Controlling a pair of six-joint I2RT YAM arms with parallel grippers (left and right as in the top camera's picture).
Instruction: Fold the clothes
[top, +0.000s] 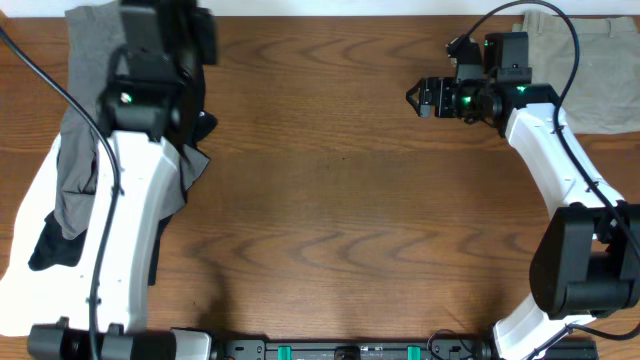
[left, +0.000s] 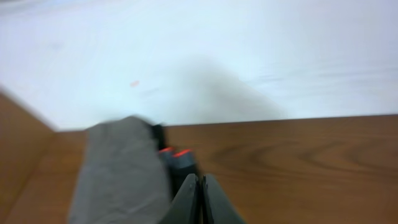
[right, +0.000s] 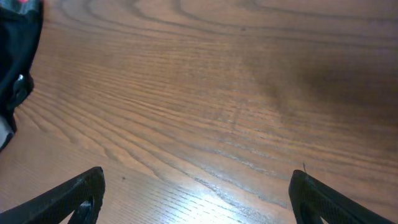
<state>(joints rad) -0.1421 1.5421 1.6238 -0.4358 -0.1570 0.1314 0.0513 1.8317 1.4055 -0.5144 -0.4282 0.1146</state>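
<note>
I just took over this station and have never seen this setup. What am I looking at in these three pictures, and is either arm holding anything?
You have two robot arms at a wooden table, each ending in a two-finger gripper. The last picture looks straight down from above; the other two come from cameras on each wrist.

The left gripper has its fingers pressed together, with a grey garment lying on the table beyond them; that blurred view does not settle whether cloth is pinched. From above, that arm covers a pile of grey and dark clothes at the table's left edge.

The right gripper is open and empty over bare wood. A beige garment lies in the far right corner behind it.
</note>
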